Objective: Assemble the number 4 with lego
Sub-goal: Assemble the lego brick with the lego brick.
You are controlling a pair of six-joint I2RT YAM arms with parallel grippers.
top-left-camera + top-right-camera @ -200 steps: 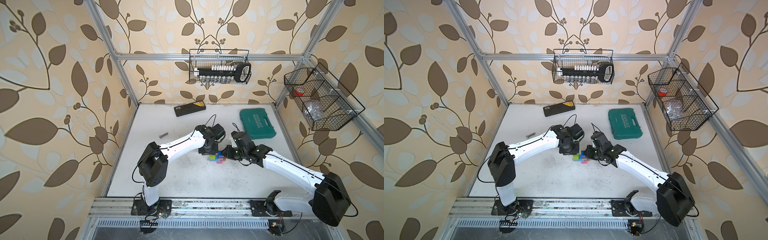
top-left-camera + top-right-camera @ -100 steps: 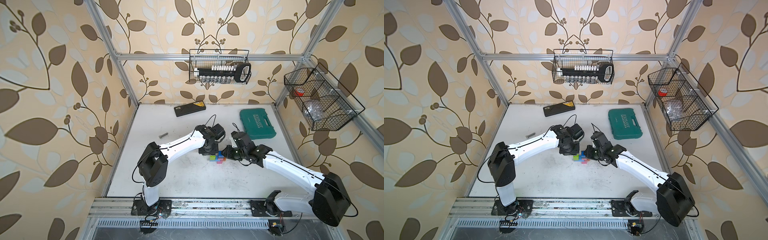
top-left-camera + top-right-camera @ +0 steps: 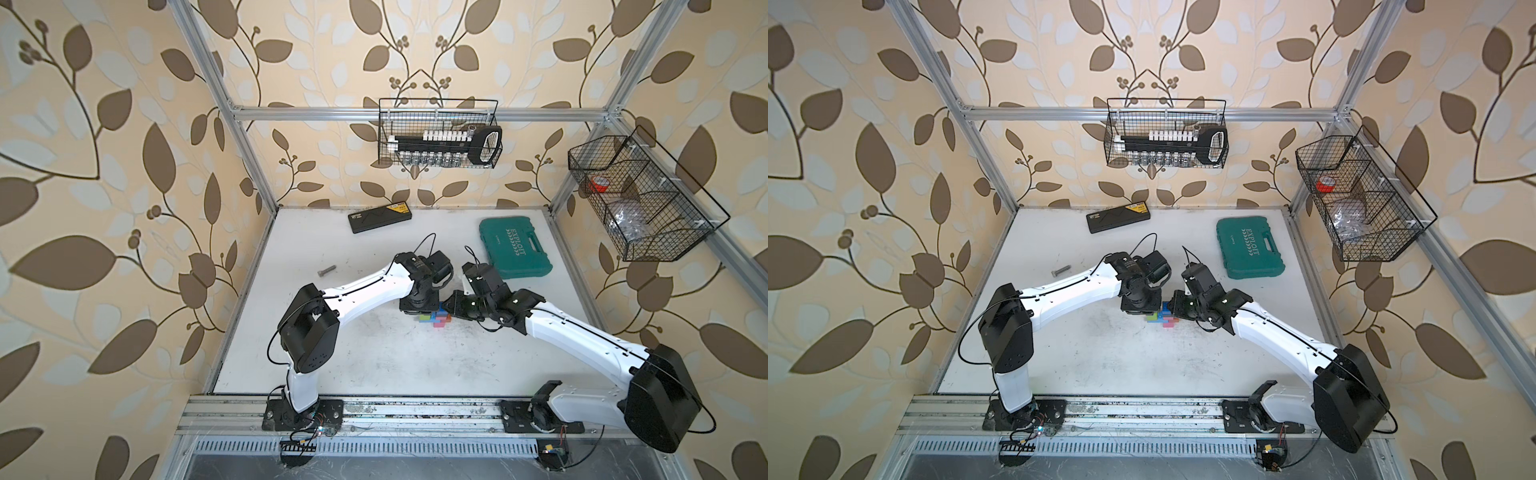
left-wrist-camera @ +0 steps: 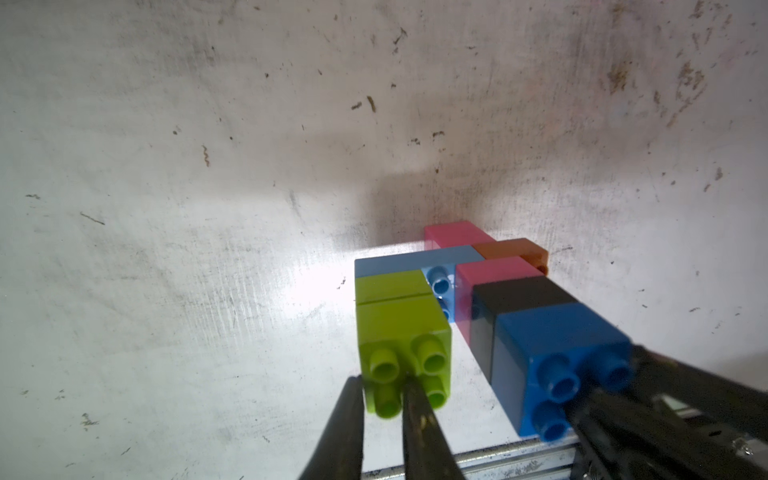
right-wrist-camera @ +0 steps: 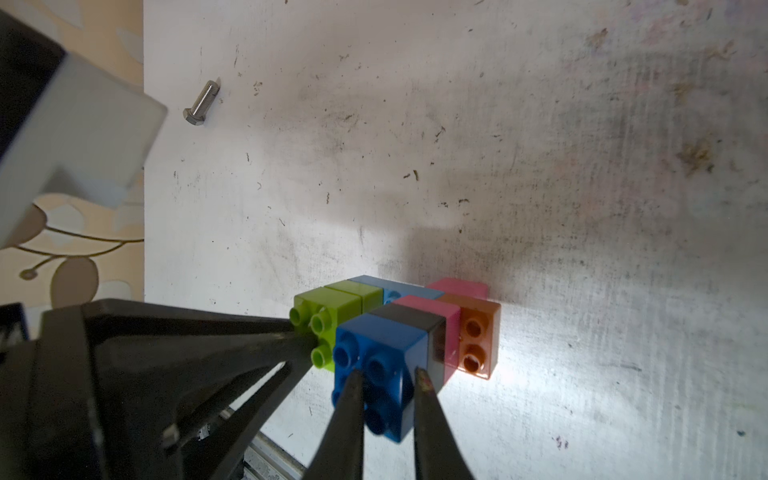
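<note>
At centre, two lime bricks [image 4: 399, 316], left pincer [image 4: 380, 380] pinching one, one blue brick [image 4: 557, 332], right pincer [image 5: 388, 372] seemingly pinching it

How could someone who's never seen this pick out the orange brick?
Start at the white table, then find the cluster of joined bricks near its middle. The orange brick sits against two pink bricks and is the only orange piece there.

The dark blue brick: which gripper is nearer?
Right. The right gripper grips the dark blue brick by its studs; the left gripper grips the lime green brick beside it.
</note>
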